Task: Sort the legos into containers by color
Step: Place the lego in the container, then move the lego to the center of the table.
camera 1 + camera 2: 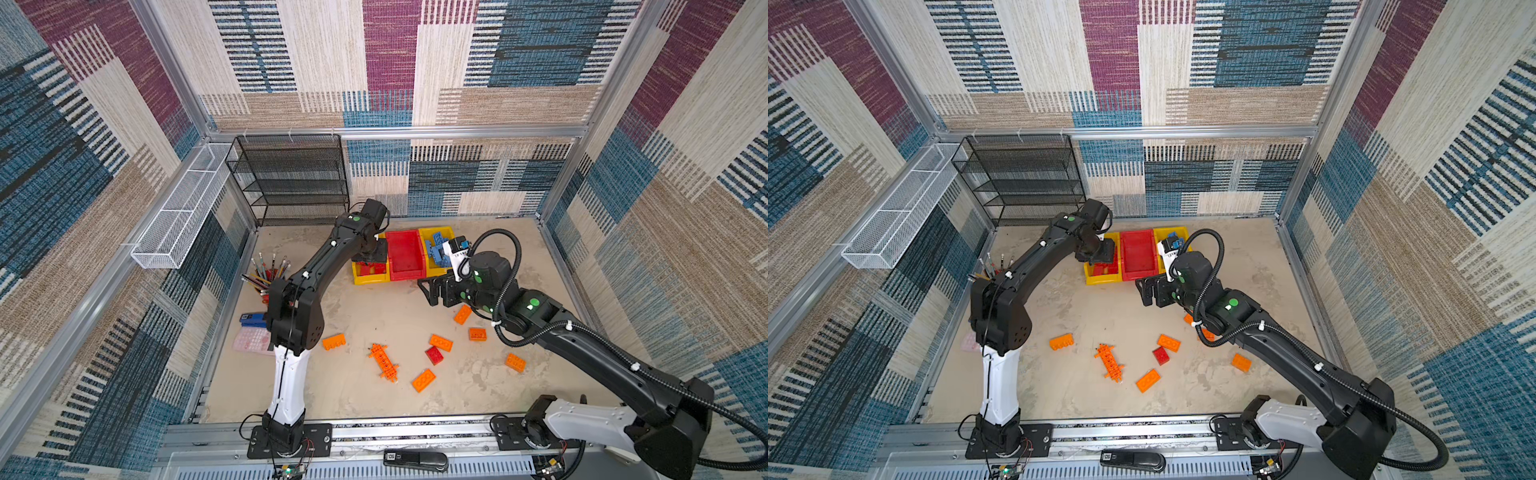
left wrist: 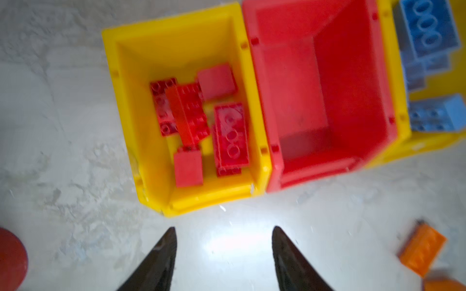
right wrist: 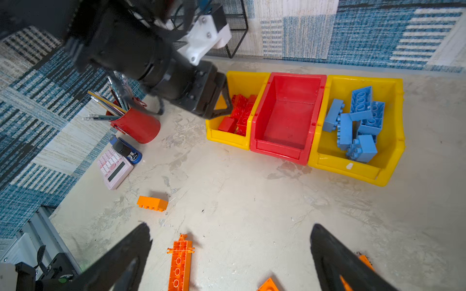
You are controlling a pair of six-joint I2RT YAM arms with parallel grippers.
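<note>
Left pincer (image 2: 224, 229) half-open, empty, over left yellow bin (image 2: 131, 105) holding red legos (image 2: 230, 136). Last loose red brick (image 1: 434, 355) lies nearer and rightward, just beside an orange brick (image 1: 441, 343). My right pincer (image 3: 230, 225), wide open, empty, looks closer.

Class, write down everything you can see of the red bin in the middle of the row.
The red bin is glossy moulded plastic: an open-topped box with a low front lip. It stands upright on the table, empty, joined between the yellow bin holding red bricks and the yellow bin holding blue bricks.
</note>
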